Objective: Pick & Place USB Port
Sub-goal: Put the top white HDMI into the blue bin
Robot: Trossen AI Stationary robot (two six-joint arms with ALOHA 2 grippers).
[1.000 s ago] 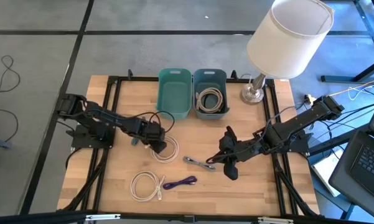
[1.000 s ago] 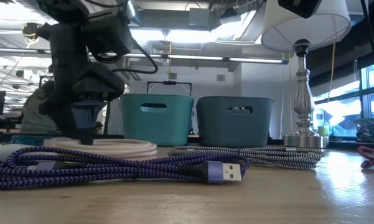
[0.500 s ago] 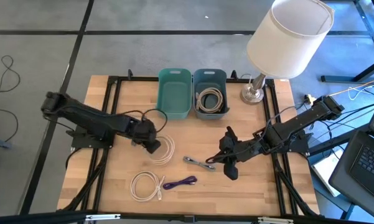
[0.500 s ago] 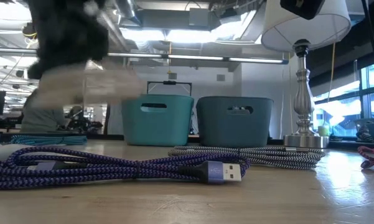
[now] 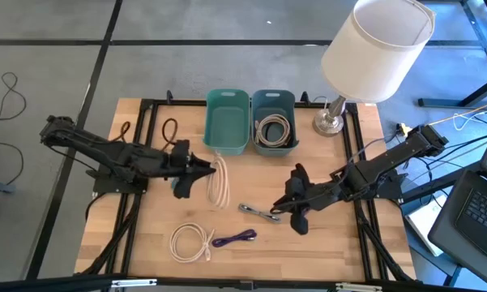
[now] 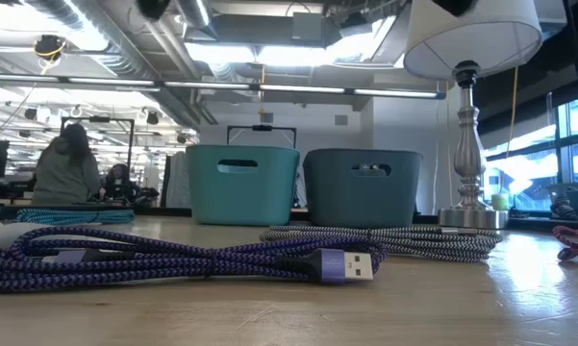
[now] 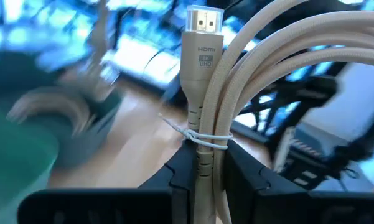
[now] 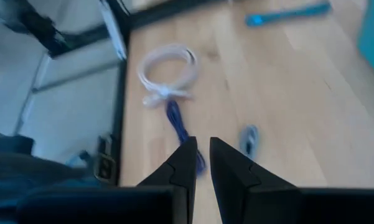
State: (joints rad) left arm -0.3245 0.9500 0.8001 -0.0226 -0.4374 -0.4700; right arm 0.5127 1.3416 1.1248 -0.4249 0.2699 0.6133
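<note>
My left gripper sits left of table centre, shut on a cream coiled cable whose plug reads HDMI. The coil is off the table and shows edge-on from above, in front of the teal bin. My right gripper hangs right of centre, shut with nothing in it, beside a black-and-white braided cable. A purple USB cable and a white coil lie on the wood near the front edge. My left gripper pinches the cream cable's bundled strands between its two fingers, just below the thin tie under the plug. The fingers come in about level from the table's left. The coil is lifted clear and stands on edge past the fingertips.
A dark blue-grey bin beside the teal one holds a coiled cable. A lamp with a big white shade stands at the back right. A black frame edges the table. People sit in the room beyond.
My left gripper has risen from the table with the cream coil and tipped up to about level, pointing toward the table's right. The coil, lying flat a second ago, is now lifted clear and turned on edge. It has gone out of the low view.
</note>
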